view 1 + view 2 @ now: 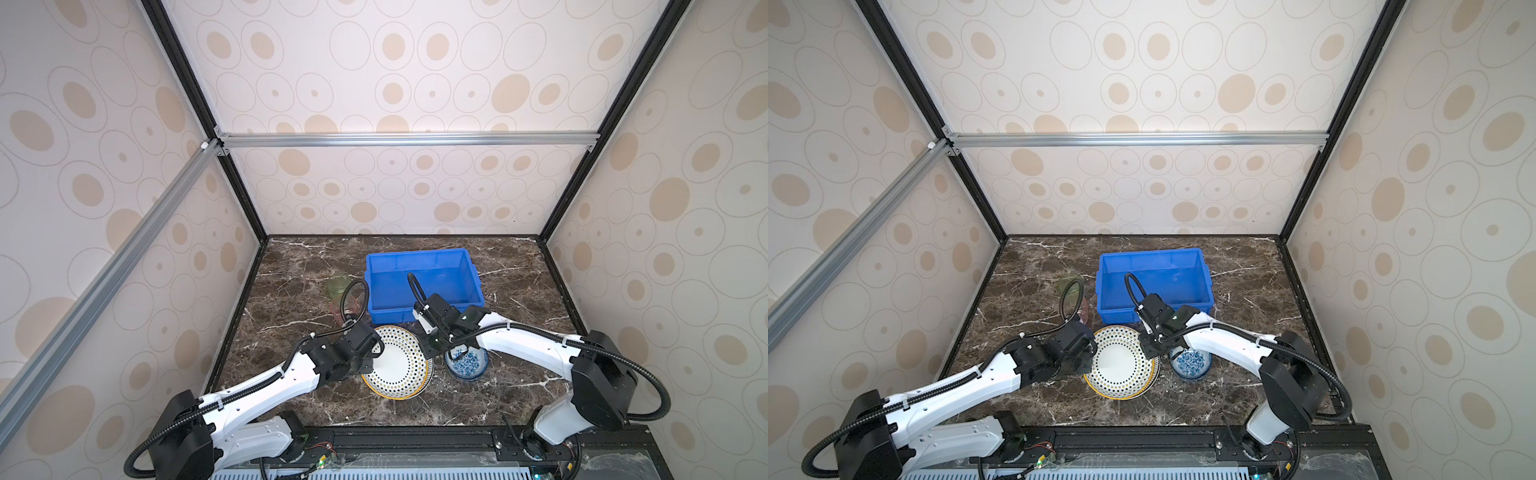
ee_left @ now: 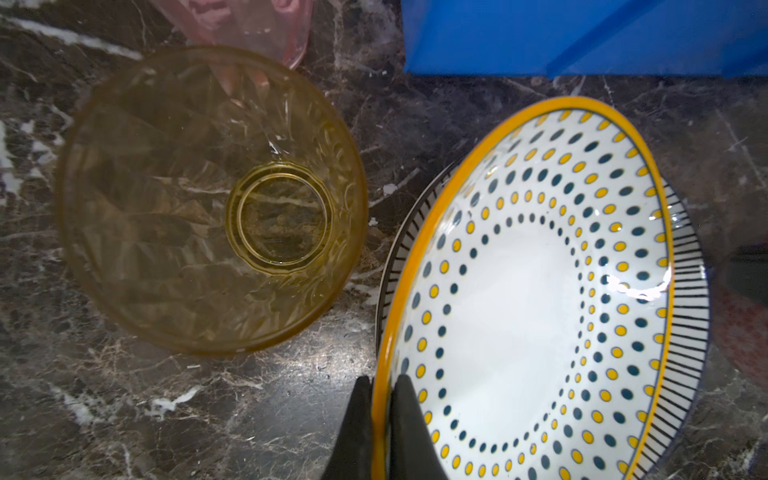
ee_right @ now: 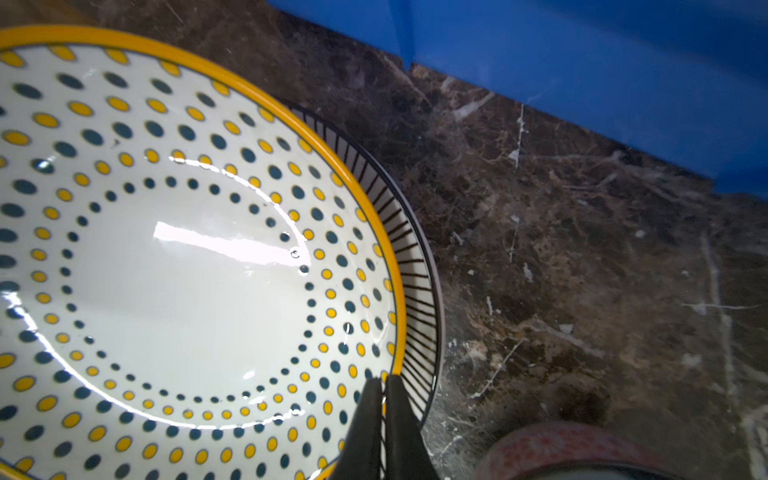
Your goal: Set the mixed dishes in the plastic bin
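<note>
Left fingers and right fingers both pinch the dotted plate.
Opposite rim edges gripped, probably for a level lift.

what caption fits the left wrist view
Left gripper pinching the rim of the dotted plate beside a yellow cup

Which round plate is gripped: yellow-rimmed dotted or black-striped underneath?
The yellow-rimmed dotted plate: left gripper and right gripper pinch its rim; black-striped plate lies beneath.

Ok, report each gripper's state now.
Left gripper: closed on the dotted plate, at its rim.
Right gripper: closed on the same plate's rim too.
</note>
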### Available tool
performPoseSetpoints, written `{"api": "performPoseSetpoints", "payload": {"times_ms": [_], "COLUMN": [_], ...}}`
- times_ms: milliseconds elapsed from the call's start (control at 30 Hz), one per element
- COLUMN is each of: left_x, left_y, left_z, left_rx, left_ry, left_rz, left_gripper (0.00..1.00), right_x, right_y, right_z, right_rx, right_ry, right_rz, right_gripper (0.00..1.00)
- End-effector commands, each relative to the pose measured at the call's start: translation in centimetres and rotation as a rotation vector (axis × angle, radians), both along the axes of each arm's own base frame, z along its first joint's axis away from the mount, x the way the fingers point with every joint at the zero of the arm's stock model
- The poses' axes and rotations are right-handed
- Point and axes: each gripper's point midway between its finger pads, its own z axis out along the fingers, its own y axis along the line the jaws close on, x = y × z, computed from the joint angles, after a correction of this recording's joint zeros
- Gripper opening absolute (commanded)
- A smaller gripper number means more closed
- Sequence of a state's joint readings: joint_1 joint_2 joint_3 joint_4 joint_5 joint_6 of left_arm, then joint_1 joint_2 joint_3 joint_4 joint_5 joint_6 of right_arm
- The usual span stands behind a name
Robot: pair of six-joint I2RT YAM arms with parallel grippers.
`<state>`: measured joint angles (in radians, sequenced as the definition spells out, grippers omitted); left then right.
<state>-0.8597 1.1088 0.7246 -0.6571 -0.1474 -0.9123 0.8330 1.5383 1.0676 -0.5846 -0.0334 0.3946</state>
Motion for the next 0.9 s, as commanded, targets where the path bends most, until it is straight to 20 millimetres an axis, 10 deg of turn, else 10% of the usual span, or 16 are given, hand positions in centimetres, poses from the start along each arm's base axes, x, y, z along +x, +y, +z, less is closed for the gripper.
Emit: {"api": "performPoseSetpoints", "payload": {"times_ms": [0,867], "left_x": [-1.0,-0.3], "left_y": [0.6,-1.8], "left_z": [0.3,5.4], "left_rx": [0.06,-0.124], "left_ry": [0.017,-0.116], "left_rz": [-0.08,-0.152], "left_gripper": [0.0,0.0], "right_x": [0.3,1.1], "right_y": [-0.1,-4.0], "right_z": [2.4,10.6], "right_rx": [0.016,0.081], "right_ry": [-0.055,-0.345], "right_rz": [-0.002,-0.09], "right_gripper": [0.12,0.25]}}
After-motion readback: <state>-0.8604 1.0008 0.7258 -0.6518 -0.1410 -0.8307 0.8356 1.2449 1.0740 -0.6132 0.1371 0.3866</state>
